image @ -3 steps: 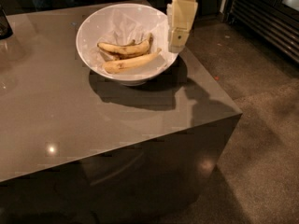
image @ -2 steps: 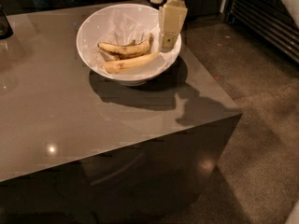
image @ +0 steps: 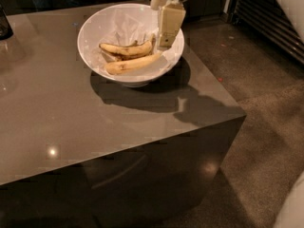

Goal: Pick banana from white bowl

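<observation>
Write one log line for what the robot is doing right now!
end effector: over right side of white bowl | banana: lying in bowl, not lifted

Bowl (image: 97, 30) on table (image: 71, 122), upper centre of frame. Banana (image: 133, 64) in bowl, just in front of second banana (image: 124, 49). Gripper (image: 165, 43) above bowl's right side, right of both bananas.

white bowl (image: 95, 32): glossy, smooth white
banana (image: 133, 63): matt pale-yellow peel
table (image: 71, 122): smooth, sheeny grey-brown top
gripper (image: 165, 42): cream, matt plastic look, above the bowl's right side
floor (image: 266, 113): speckled, slightly glossy
</observation>
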Action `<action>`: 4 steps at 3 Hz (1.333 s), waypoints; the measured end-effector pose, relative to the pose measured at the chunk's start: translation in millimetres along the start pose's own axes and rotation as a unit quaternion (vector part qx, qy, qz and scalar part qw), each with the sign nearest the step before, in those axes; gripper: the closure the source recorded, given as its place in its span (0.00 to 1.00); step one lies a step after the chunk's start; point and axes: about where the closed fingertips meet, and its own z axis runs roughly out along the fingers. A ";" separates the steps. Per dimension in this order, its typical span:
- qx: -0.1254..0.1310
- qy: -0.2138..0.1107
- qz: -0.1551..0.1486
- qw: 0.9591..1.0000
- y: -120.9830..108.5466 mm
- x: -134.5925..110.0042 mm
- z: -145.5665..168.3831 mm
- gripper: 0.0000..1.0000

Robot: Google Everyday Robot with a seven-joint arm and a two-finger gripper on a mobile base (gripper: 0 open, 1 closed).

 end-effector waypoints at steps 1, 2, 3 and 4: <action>-0.005 0.000 0.003 1.000 -0.2 -0.2 6.6 0.35; -0.015 0.000 0.010 1.000 -1.2 2.9 18.4 0.39; -0.024 -0.003 0.012 1.000 -2.0 3.7 28.8 0.33; -0.035 -0.001 0.005 0.999 -5.5 0.8 41.6 0.32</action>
